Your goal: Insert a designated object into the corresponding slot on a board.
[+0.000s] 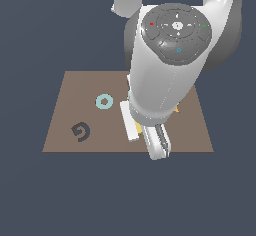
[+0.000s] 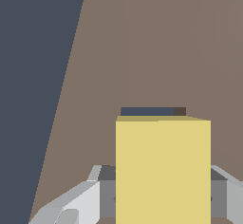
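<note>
The pale-yellow block [image 2: 163,171] sits between my two gripper fingers [image 2: 102,190] in the wrist view, and both touch its sides. My gripper [image 2: 163,204] is shut on it. A strip of the dark navy slot [image 2: 147,111] shows just past the block's far edge, sunk in the brown board [image 2: 166,38]. In the exterior view my gripper [image 1: 145,137] points down over the board [image 1: 65,125] near its front edge. Only a sliver of the block [image 1: 137,128] shows there. The arm hides the slot in that view.
A pale teal ring [image 1: 104,101] and a dark spiral mark [image 1: 80,132] lie on the board toward the exterior view's left. A bit of an orange piece [image 1: 176,109] peeks out beside the arm. Dark floor [image 2: 28,76] surrounds the board.
</note>
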Tool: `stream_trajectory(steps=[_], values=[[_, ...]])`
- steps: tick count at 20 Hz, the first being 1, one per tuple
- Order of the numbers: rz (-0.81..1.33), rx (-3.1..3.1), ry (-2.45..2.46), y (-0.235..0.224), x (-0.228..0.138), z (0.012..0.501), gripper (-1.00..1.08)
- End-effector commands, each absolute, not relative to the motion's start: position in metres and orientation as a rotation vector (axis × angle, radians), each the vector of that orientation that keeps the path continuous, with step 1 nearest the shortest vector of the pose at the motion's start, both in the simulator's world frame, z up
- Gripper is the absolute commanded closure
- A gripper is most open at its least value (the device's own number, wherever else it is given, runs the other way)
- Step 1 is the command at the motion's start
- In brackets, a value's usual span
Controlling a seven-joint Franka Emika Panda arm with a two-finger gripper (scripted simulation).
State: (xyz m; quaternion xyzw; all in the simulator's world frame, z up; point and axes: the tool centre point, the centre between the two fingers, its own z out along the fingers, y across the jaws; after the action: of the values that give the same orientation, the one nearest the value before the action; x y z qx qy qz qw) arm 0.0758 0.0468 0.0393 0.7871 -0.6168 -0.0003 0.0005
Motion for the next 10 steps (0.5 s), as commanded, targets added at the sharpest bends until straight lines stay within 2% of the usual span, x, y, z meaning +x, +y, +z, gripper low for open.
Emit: stream_trajectory(steps=[1,9,10], values=[[-0.001,2.468,-1.943,0.042,0.0744,0.0401,1.08],[-0.001,2.468,-1.943,0.0417,0.0743,0.0302,1.08],[-0.001,2.468,-1.943,0.0417,0.0743,0.0302,-0.92]])
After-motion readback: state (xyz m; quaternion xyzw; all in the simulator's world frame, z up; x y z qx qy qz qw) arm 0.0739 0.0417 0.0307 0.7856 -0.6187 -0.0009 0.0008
